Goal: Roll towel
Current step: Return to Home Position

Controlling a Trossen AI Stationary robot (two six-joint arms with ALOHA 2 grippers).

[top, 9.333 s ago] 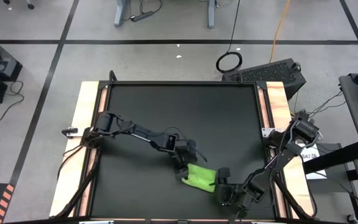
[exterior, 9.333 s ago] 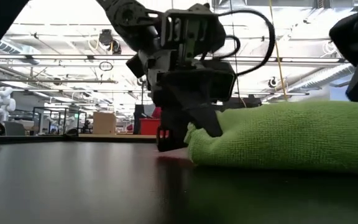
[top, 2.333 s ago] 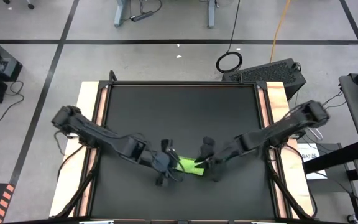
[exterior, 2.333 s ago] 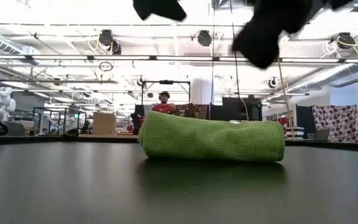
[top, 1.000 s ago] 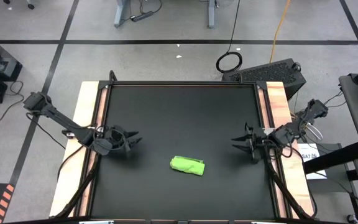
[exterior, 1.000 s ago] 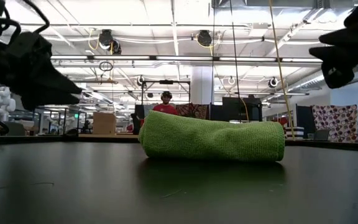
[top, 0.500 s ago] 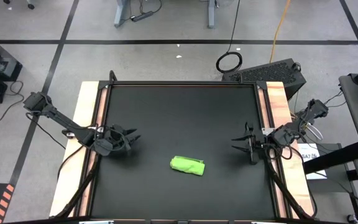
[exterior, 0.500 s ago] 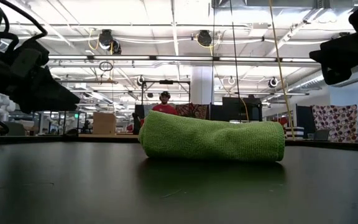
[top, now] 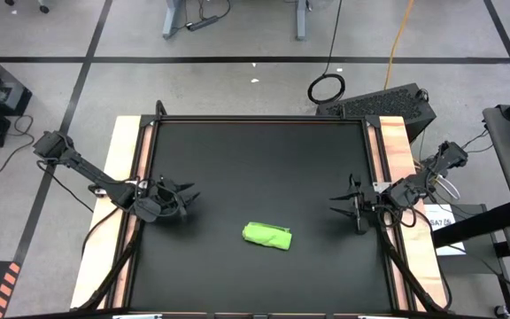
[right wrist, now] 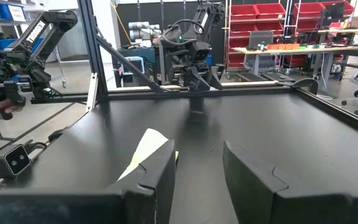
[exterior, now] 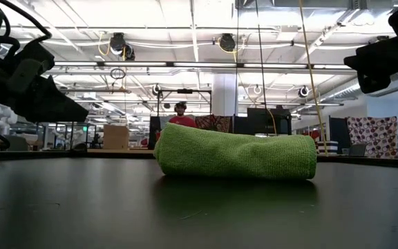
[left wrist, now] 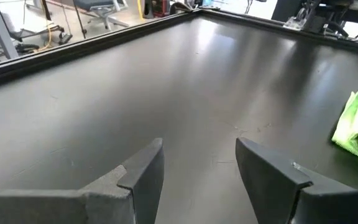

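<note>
Lime-green on black: find the towel (top: 266, 236) lying as a short, snug roll on the desk (top: 255, 151), a little toward the robot's side of centre, touched by nothing. Note the left end effector (top: 186, 200) low over the desk's left side, fingers spread and empty, well apart from the towel. Note the right end effector (top: 347, 205) at the desk's right side, likewise released and gripping nothing, also well apart from it.

Looks like rolling done and the parking step complete. Calls next only for leaving both arms in their rest poses, clear of the towel. Best to make no further sweep, so as not to nudge the towel or let its outer layer spring loose. Cannot tell from these views whether the free edge sits tucked underneath.
</note>
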